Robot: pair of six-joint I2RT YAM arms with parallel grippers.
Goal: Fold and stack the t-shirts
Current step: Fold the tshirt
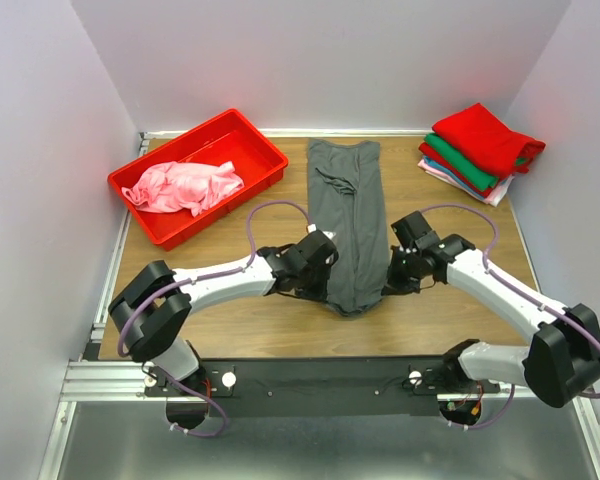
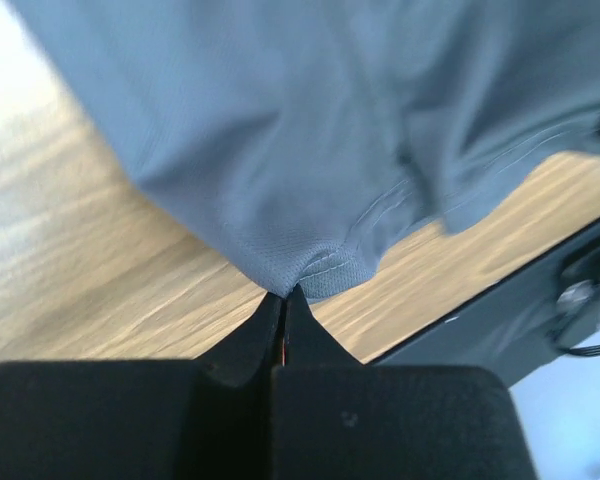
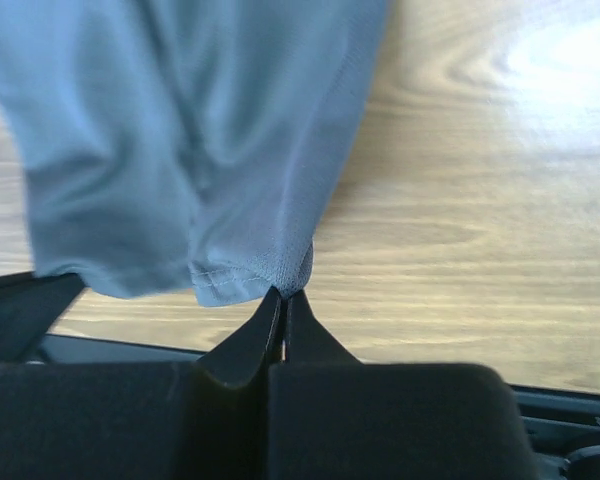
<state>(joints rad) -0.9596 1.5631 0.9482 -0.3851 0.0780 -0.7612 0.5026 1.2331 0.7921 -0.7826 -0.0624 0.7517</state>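
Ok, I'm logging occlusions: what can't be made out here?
Top external: fingertips of the left gripper and right gripper, hidden by their wrists and the dark grey t-shirt.
Top external: shirt count in the stack, covered by the red t-shirt.
Wrist views: most of the dark grey t-shirt, cut off by frame edges.

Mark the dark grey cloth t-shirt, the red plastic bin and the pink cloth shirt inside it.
dark grey cloth t-shirt (image 1: pixel 352 215): top external view, middle of body.
red plastic bin (image 1: pixel 242 148): top external view, bare floor, far end.
pink cloth shirt (image 1: pixel 180 187): top external view, its middle.
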